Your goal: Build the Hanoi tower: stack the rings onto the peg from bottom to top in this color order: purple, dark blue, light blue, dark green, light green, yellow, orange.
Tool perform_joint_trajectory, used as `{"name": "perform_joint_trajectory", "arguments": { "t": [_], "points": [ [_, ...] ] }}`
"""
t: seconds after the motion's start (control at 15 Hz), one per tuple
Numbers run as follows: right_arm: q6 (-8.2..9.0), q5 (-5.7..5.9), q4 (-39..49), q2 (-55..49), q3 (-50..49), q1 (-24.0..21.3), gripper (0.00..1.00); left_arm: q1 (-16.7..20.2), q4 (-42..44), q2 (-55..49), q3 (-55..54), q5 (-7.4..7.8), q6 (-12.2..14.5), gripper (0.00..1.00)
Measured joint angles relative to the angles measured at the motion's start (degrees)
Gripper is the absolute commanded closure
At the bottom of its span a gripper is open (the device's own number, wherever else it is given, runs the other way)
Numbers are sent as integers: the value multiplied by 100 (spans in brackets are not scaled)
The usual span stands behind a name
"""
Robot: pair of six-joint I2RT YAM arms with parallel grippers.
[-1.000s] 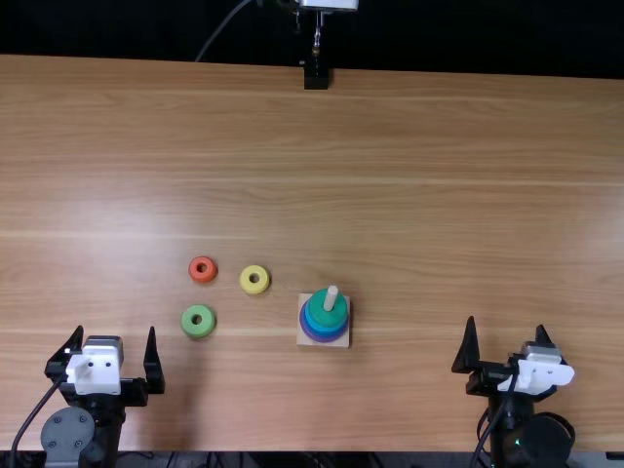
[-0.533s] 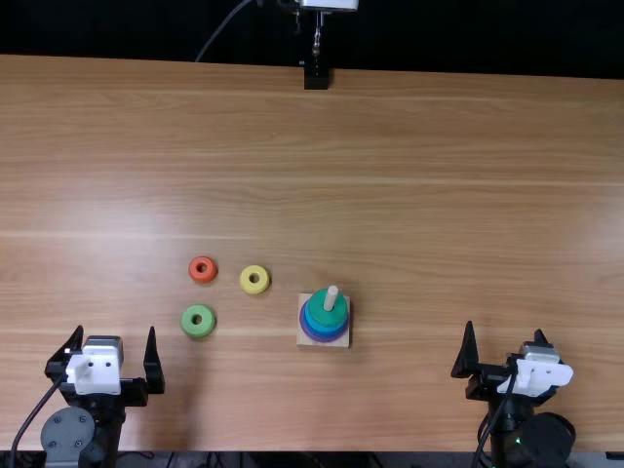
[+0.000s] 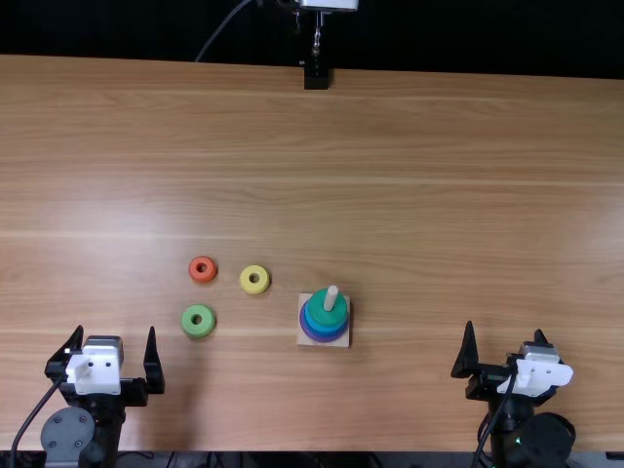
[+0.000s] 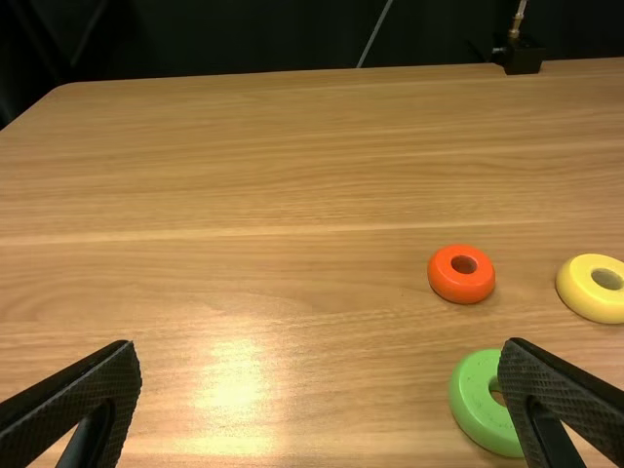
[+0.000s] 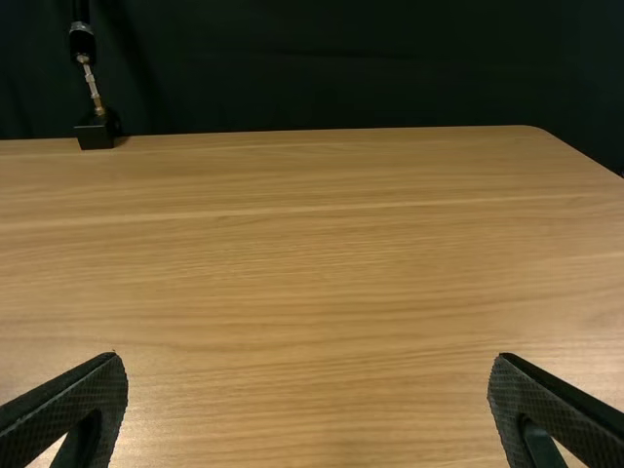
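Top view, with twelve o'clock at the table's far edge. The peg (image 3: 331,296) stands upright on its square wooden base (image 3: 304,341). Seated on it, bottom to top, are the purple ring (image 3: 322,340), dark blue ring (image 3: 331,334), light blue ring (image 3: 314,324) and dark green ring (image 3: 318,310). Three rings lie flat on the wood, apart from one another. Taken from the base, the yellow ring (image 3: 254,280) is at ten o'clock, the orange ring (image 3: 203,269) farther out between nine and ten, and the light green ring (image 3: 198,322) at nine. The left gripper (image 3: 115,331) is at nine o'clock, past the light green ring, spread wide and holding nothing. The right gripper (image 3: 504,328) is at three o'clock, likewise wide and unladen. A black mount (image 3: 316,77) sits at the far edge, at twelve.

Left wrist view: the left gripper (image 4: 320,345) is confirmed wide, its fingers well apart. One finger (image 4: 561,390) partly covers the light green ring. The orange and yellow rings lie beyond it, near each other.

Right wrist view: the right gripper (image 5: 308,359) is confirmed wide, bare wood between its textured fingers. The black mount is visible at the far edge.
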Motion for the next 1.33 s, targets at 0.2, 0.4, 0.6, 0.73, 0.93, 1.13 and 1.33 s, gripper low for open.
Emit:
{"name": "perform_joint_trajectory", "arguments": {
  "t": [0.2, 0.4, 0.6, 0.73, 0.93, 1.13, 1.33],
  "points": [
    [0, 2, 2, 0, 0, 0, 0, 0, 0, 0, 0, -2, -4, 0],
    [-2, 0, 0, 0, 0, 0, 0, -208, 105, 2, 0, 7, 7, 0],
    [0, 0, -2, 0, 0, 2, 0, -435, 372, 916, 140, 17, 4, 0],
    [0, 4, -2, 0, 0, 2, 0, -466, 354, 1606, 710, 22, 2, 0],
    [0, 0, 0, 0, 0, 0, 0, -466, 219, 2448, 2098, 221, 0, 0],
    [-2, 0, 0, 0, 0, 0, 0, -466, -1178, 3877, 3084, 702, -4, 0],
    [-2, 4, -2, 0, 0, 0, 0, -466, -3091, 5355, 4253, 815, -4, 0]
  ]
}}
